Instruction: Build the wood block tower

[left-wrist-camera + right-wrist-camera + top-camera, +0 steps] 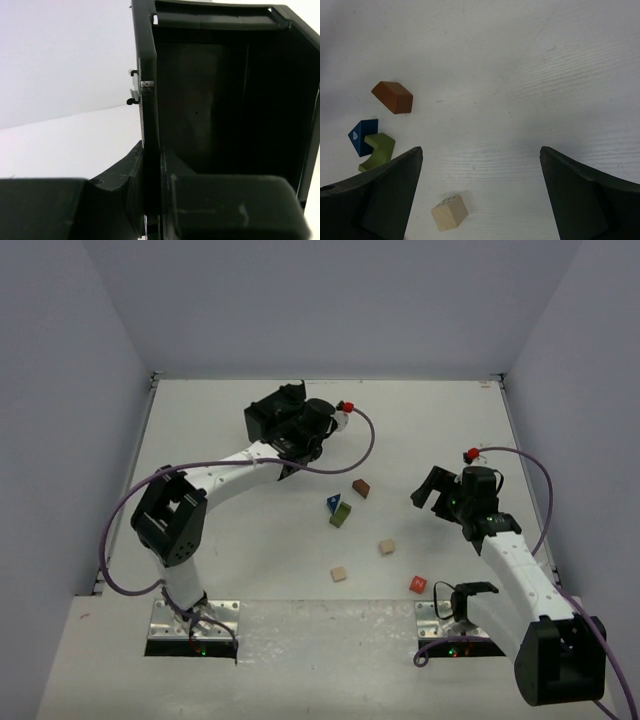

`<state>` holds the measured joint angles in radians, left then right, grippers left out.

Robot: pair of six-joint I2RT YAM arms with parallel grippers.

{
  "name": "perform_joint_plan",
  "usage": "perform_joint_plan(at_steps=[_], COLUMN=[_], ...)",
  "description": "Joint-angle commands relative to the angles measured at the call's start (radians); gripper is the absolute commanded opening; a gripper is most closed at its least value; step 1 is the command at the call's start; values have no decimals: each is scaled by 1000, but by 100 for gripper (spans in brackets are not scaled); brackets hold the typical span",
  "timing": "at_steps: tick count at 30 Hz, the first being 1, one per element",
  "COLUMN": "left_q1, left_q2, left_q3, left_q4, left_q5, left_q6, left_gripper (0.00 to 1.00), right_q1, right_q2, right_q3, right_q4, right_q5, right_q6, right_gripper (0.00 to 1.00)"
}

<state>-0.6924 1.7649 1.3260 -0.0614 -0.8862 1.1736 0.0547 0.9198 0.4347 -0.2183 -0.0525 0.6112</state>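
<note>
So the white tabletop (250, 540) has all the blocks lying loose around its middle, none stacked yet. The black tray (200, 100) is over at the far side and seems tipped up on edge; the left claw (150, 207) is clamped on one of its walls; the left wrist view looks straight into the tray and shows only bare dark floor. The right claw (481, 195) hangs spread wide above the tabletop, gripping nothing, to the right of the blocks.

Blocks now: the olive-green oblong (340, 517) lies flat, long axis slanting roughly near-left to far-right from overhead, but it's tiny so take that loosely; the blue wedge (333, 503) touches its far end, can't tell if it's leaning on it or just against it; the brown block (361, 488) lies flat just beyond on the right, apart from both. One tan cube (387, 547) sits nearer the arms; the other tan cube (339, 573) is nearer still, to the left; the red cube (418, 584) is nearest, on the right; all three are well apart.
</note>
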Motion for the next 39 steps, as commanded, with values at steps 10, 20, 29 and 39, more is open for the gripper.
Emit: perform_joint_plan(at_steps=[10, 20, 29, 39], left_q1=[604, 822, 823, 823], left_q2=[84, 196, -219, -312], left_q3=[505, 576, -56, -246], left_q4=[-222, -444, -259, -412], left_q5=[802, 662, 455, 190], left_q6=[-886, -1777, -2078, -2343], left_gripper=[0, 0, 0, 0], right_q1=[2, 0, 1, 0], right_q2=[-12, -22, -56, -39], right_q3=[28, 21, 11, 16], right_q4=[45, 34, 23, 22], right_q5=[-13, -15, 2, -14], right_q6=[26, 38, 45, 45], right_gripper=[99, 99, 99, 99])
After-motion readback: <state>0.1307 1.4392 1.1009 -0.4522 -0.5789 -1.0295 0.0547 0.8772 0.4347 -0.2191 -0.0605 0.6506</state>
